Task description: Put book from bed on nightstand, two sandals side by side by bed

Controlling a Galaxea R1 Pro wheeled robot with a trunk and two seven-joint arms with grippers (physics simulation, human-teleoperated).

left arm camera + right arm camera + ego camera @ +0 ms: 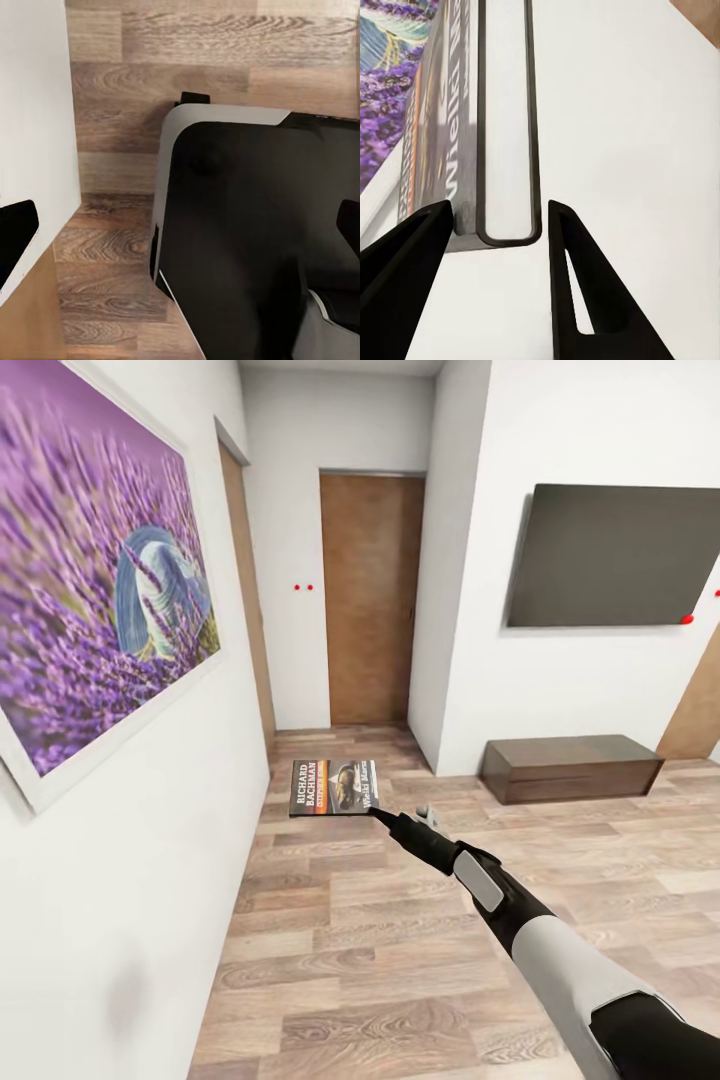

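The book [334,788] is held flat by its corner in the right gripper [383,816], closed on it, carried clear above the plank floor [400,960] for transport; the left gripper's state cannot be told.

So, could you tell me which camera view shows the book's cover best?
The head view: the book faces the camera, held out by the right gripper, with its lettering readable. The right wrist view shows just its page edge and a sliver of cover between the fingers.
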